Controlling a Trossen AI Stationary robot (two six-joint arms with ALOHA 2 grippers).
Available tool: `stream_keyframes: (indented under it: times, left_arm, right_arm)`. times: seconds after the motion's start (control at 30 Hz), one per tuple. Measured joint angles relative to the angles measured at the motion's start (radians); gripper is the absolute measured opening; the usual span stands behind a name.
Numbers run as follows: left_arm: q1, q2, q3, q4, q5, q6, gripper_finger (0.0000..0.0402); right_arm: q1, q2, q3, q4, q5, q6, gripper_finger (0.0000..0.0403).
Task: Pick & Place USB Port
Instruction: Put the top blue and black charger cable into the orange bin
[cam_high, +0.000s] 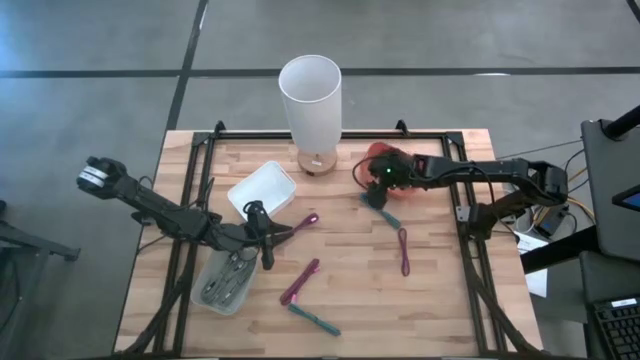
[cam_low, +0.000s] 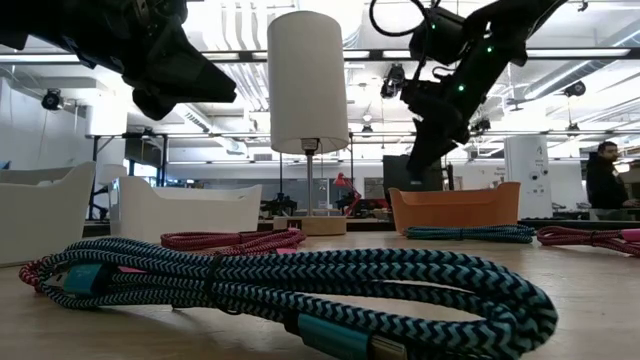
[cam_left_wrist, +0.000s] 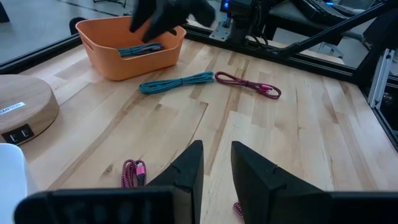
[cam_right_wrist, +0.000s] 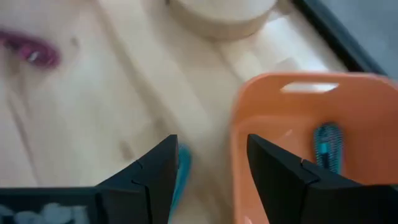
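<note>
right pincer (cam_right_wrist: 208, 171) wide, empty, over orange bin (cam_right_wrist: 311, 112) rim; left pincer (cam_left_wrist: 216, 171) narrowly apart, seemingly empty

My right arm covers most of the orange bin (cam_high: 378, 153) from above. In my right wrist view the teal cable (cam_right_wrist: 327, 147) inside it is blurred, and my finger (cam_right_wrist: 155, 180) hides most of another teal cable (cam_right_wrist: 181, 171).

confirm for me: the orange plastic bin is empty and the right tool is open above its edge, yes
Not empty: the right wrist view shows a teal braided cable lying inside the orange plastic bin. The right tool is indeed open above its edge.
</note>
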Motion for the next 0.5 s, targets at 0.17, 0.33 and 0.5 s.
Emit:
stream_keyframes:
  times: [0.17, 0.33, 0.5]
  left_arm:
    - [0.0, 0.0, 0.0, 0.0, 0.0, 0.0, 0.0078]
    - [0.0, 0.0, 0.0, 0.0, 0.0, 0.0, 0.0078]
    - [0.0, 0.0, 0.0, 0.001, 0.0, 0.0, 0.0078]
  right_arm:
    - [0.074, 0.027, 0.0, -0.055, -0.053, 0.036, 0.0185]
    - [0.138, 0.058, -0.002, -0.093, -0.052, 0.102, 0.0185]
    - [0.169, 0.1, -0.004, -0.101, -0.045, 0.153, 0.0182]
